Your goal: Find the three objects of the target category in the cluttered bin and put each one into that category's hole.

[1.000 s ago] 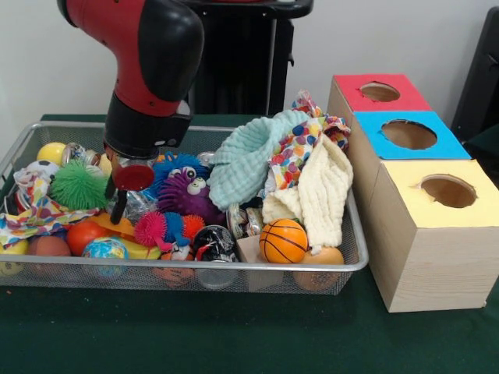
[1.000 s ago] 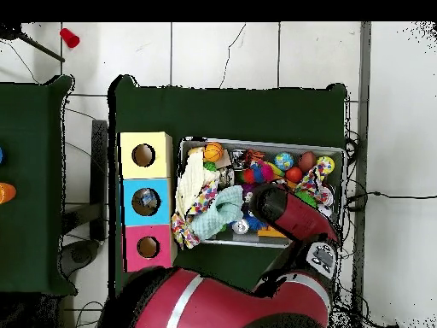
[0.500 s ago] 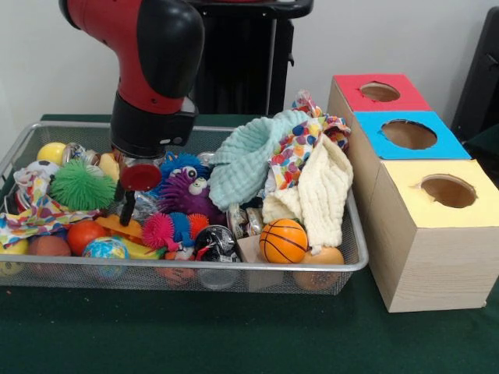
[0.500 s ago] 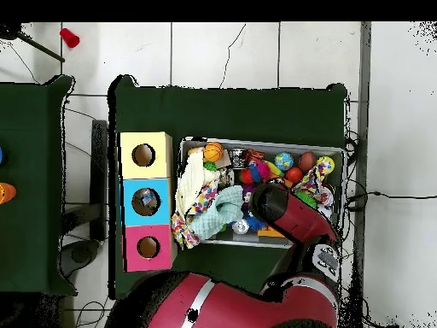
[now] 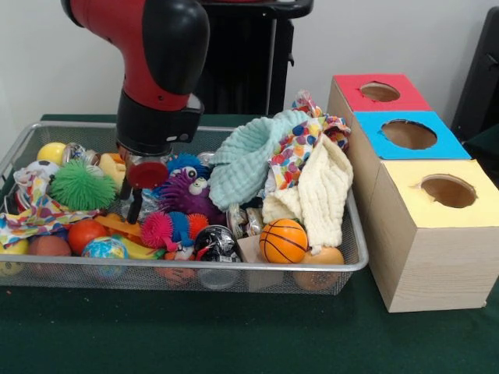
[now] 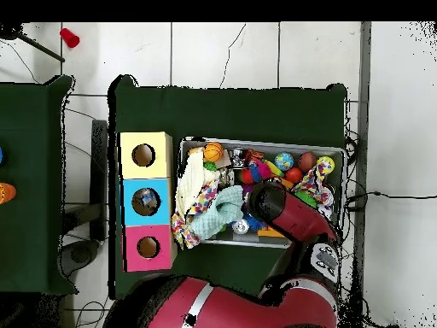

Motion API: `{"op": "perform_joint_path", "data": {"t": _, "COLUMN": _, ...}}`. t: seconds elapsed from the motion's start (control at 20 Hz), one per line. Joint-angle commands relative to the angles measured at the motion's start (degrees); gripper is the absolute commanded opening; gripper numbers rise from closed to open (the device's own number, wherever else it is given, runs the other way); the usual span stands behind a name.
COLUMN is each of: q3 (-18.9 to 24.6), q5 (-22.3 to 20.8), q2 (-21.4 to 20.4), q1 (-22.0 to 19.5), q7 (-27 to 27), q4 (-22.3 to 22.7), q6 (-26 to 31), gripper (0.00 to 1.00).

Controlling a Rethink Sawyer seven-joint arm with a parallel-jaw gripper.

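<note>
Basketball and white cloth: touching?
Cannot tell. In the front view the white cloth's hem hangs right by the basketball, with no plain gap or contact; the overhead view doesn't settle it.

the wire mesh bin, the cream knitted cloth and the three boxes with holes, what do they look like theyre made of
The silver wire mesh bin looks like metal: thin shiny woven wire with a thicker rim. The cream knitted cloth looks like soft yarn, ribbed and drooping over the rim. The three boxes with holes look like pale wood, going by the grain lines on the sides, with matte red, blue and yellow tops, perhaps paper or paint.

Red cup (image 6: 69,38) on tiled floor (image 6: 222,53) — not far from table.
</note>
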Motion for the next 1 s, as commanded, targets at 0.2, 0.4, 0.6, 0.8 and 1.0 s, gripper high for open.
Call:
{"op": "perform_joint_path", "data": {"t": 0.2, "q3": 8.36, "q5": -3.53, "q2": -1.55, "q1": -0.64, "q7": -0.25, "q4": 2.96, "q6": 11.55, "gripper": 1.0}}
{"op": "perform_joint_path", "data": {"t": 0.4, "q3": 6.51, "q5": -4.39, "q2": -2.29, "q1": 0.49, "q7": 0.11, "q4": 2.05, "q6": 15.99, "gripper": 1.0}}
{"op": "perform_joint_path", "data": {"t": 0.6, "q3": 4.27, "q5": -5.59, "q2": -0.14, "q1": 1.7, "q7": 1.03, "q4": -0.23, "q6": 18.24, "gripper": 1.0}}
{"op": "perform_joint_path", "data": {"t": 0.8, "q3": 2.74, "q5": -5.66, "q2": 4.8, "q1": 2.48, "q7": 3.55, "q4": -3.2, "q6": 15.54, "gripper": 1.0}}
{"op": "perform_joint_path", "data": {"t": 1.0, "q3": 1.33, "q5": -5.48, "q2": 9.38, "q1": 2.29, "q7": 4.42, "q4": -6.42, "q6": 11.84, "gripper": 1.0}}
